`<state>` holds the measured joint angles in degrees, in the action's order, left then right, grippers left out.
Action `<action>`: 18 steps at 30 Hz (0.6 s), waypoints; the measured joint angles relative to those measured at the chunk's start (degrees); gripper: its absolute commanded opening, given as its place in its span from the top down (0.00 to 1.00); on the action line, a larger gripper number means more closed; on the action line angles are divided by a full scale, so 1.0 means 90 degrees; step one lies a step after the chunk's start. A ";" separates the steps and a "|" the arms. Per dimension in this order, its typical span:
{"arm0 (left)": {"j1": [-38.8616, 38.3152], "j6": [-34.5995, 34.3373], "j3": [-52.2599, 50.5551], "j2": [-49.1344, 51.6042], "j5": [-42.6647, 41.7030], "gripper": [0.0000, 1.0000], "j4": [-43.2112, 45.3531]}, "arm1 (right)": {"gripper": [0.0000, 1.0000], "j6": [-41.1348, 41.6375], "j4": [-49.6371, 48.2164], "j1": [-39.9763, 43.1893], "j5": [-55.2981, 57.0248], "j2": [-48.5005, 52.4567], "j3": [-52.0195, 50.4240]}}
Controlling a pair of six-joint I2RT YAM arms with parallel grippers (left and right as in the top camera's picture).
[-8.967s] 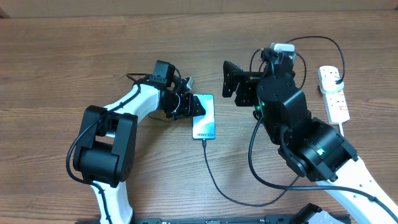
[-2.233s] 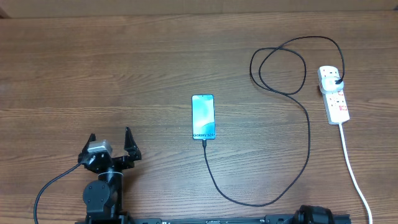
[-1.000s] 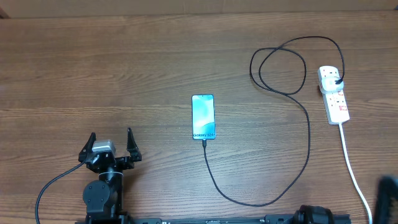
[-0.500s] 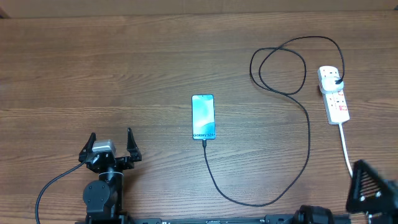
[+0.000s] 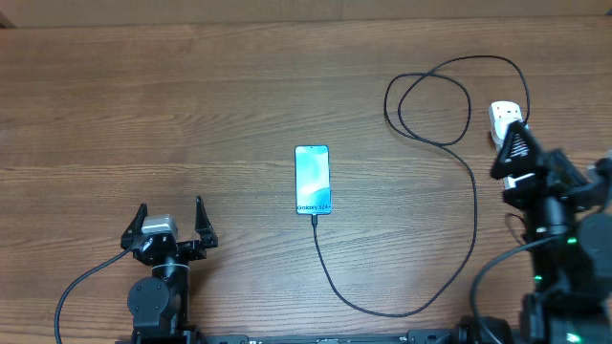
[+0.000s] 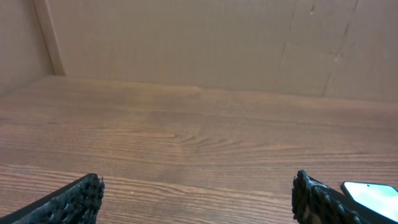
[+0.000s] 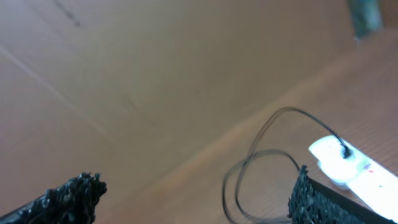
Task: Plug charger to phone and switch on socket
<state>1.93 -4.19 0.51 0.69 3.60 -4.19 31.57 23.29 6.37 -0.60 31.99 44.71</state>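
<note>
Over at the right edge of the table (image 5: 191,86) the right gripper (image 7: 196,193) is hovering above the socket (image 7: 364,171), fingers spread wide and empty; that rigid strip is probably wanting a firm fingertip press to switch on. Toward the front left, the left gripper (image 5: 170,212) is sitting likewise spread and bare. Mid-table the phone (image 5: 313,180) is showing "Galaxy S24", the floppy charger (image 5: 475,215) seemingly plugged into its near end

A brown wood-grain bench (image 5: 191,96) spans the overhead view; a plain tan wall (image 6: 186,37) stands along its 12 o'clock edge.
</note>
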 measured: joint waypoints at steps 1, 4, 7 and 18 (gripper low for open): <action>0.0000 -0.0002 0.0000 0.0000 0.0000 0.00 -0.0005 | 0.00 -0.0005 -0.0393 -0.0005 -0.0019 -0.0194 -0.0495; 0.0000 0.0000 0.0000 0.0000 0.0000 0.00 -0.0005 | 0.00 -0.0012 -0.1426 -0.0005 -0.0097 -0.1090 -0.1727; 0.0000 -0.0002 0.0000 0.0002 0.0000 0.00 -0.0007 | 0.00 -0.0012 -0.2052 -0.0005 -0.0121 -0.1783 -0.2458; 0.0000 0.0000 0.0000 0.0000 -0.0002 0.00 -0.0005 | 0.00 -0.0012 -0.3626 -0.0005 0.0119 -0.3079 -0.4600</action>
<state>1.93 -4.19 0.51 0.69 3.57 -4.23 31.46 -9.34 6.33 0.47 4.27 3.31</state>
